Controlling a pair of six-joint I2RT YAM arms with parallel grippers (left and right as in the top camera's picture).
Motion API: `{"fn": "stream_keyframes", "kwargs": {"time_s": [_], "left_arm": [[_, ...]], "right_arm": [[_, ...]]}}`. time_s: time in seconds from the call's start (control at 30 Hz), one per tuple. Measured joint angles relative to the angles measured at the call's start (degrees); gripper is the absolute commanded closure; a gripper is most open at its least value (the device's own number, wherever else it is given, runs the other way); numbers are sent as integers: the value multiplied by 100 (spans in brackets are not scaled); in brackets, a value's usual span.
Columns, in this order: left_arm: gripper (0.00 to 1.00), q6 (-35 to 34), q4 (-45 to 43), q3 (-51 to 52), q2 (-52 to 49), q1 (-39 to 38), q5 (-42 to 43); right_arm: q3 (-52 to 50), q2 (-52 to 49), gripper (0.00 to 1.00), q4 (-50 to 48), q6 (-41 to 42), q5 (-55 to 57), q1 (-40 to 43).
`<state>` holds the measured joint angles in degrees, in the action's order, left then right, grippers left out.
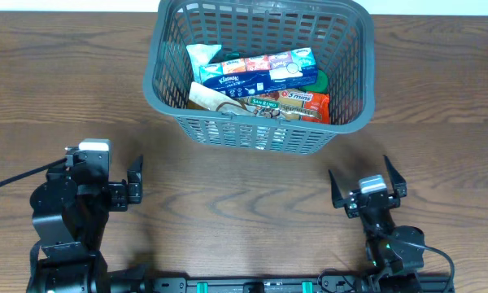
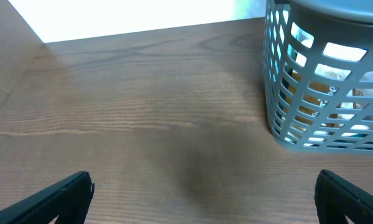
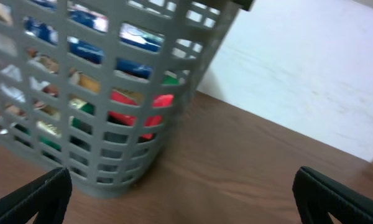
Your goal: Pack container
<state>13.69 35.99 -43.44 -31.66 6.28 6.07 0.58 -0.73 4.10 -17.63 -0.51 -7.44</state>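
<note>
While both arms rest at the near edge of the wooden table [image 1: 244, 213], we see the container [image 1: 167, 77], a large dark grey basket with slotted lattice sides, standing upright at the far middle of the table. It is well apart from either arm.

Inside it, from overhead, we see several packaged goods lying together: a blue and white tissue pack [image 1: 256, 75] across the middle, an orange-red packet [image 1: 302, 103] toward the right, and a pale wrapper [image 1: 202, 55] at the left.

At the lower left, the left gripper [image 1: 103, 161] has its jaws spread wide and grasps nothing. In its wrist view, the gripper's [image 2: 202, 186] two dark fingertips sit at the bottom corners over bare wood grain, and the container [image 2: 311, 99] stands ahead on the right.

At the lower right, the right gripper [image 1: 362, 176] is likewise released, jaws wide and empty. In its wrist view, the gripper [image 3: 181, 182] faces the container's [image 3: 93, 130] wall on the left, where red, blue and green packaging shows through the slots, somewhat blurred.
</note>
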Motion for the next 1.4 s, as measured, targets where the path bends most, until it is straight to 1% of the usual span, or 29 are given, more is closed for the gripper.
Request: {"fn": "stream_keyframes", "kwargs": {"time_s": [0.3, 1.23, 1.4], "left_arm": [[1, 0, 0, 0, 2, 0, -2], [1, 0, 0, -2, 2, 0, -2], [1, -105, 286, 17, 175, -17, 74]], "right_arm": [[0, 2, 1, -2, 315, 179, 439], [0, 0, 1, -2, 378, 177, 444], [0, 2, 1, -2, 376, 177, 444]]}}
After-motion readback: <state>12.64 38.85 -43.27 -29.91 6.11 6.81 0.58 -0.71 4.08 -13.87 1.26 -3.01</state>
